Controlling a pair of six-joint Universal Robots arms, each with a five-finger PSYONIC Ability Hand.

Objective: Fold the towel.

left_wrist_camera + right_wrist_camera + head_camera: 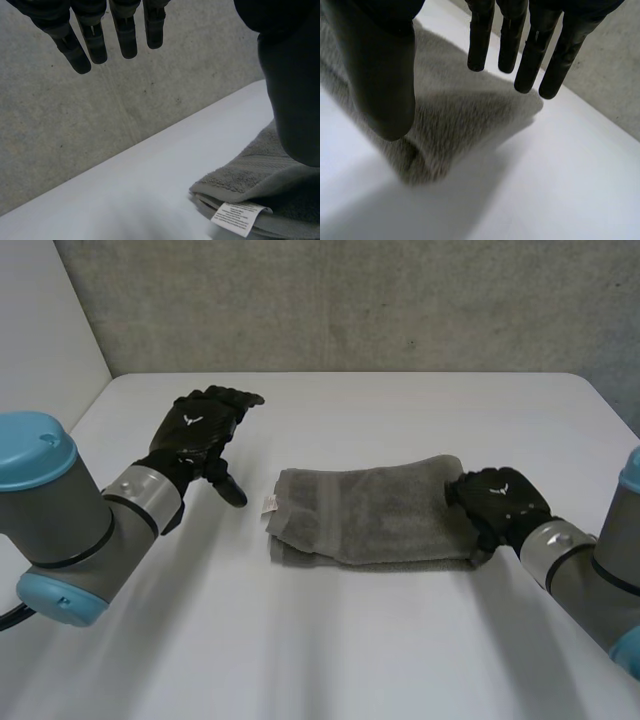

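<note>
A grey towel (370, 515) lies folded into a thick band in the middle of the white table (330, 650), a small white label (269, 503) at its left end. My left hand (200, 430) hovers open to the left of the towel, apart from it; its straight fingers (92, 40) point towards the wall, with the towel's label end (250, 180) beside its thumb. My right hand (500, 502) is at the towel's right end. Its fingers (530, 55) are straight and its thumb stands apart, with the towel's corner (465, 110) lying loose under the palm.
A grey concrete wall (350, 300) stands behind the table's far edge. Bare tabletop stretches in front of the towel and to both sides of it.
</note>
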